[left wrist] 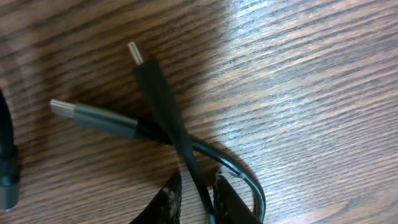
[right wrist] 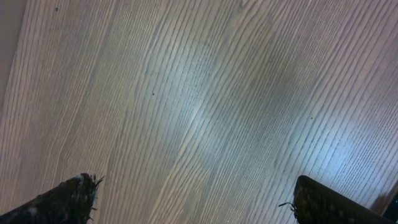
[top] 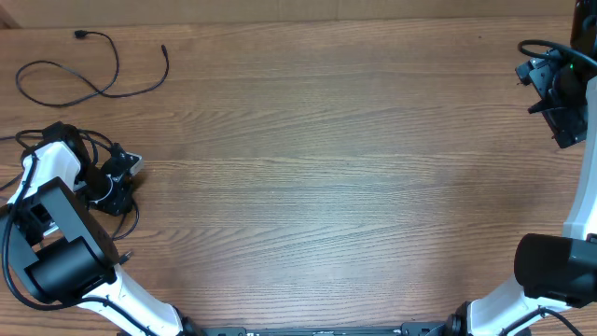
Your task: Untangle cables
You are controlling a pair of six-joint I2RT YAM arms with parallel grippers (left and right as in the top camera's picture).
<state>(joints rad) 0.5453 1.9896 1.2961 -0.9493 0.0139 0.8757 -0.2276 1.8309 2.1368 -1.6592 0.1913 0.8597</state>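
Two black cables cross on the wood in the left wrist view. One ends in a black plug with a silvery tip [left wrist: 155, 78], the other in a grey metal plug [left wrist: 102, 118]. My left gripper [left wrist: 198, 200] has its jaws drawn narrow round the black-plug cable, and the right finger [left wrist: 233, 205] touches it. Overhead, that gripper [top: 121, 170] sits at the table's left edge beside a small bunch of cables [top: 56, 138]. Another cable [top: 93, 89] lies loose at the far left. My right gripper [right wrist: 193, 202] stands open over bare wood, far right overhead [top: 546, 89].
A looped stretch of cable [left wrist: 245, 174] curves past the right finger. Another dark cable end [left wrist: 6, 165] lies at the left border of the left wrist view. The table's far edge runs along the top of the overhead view.
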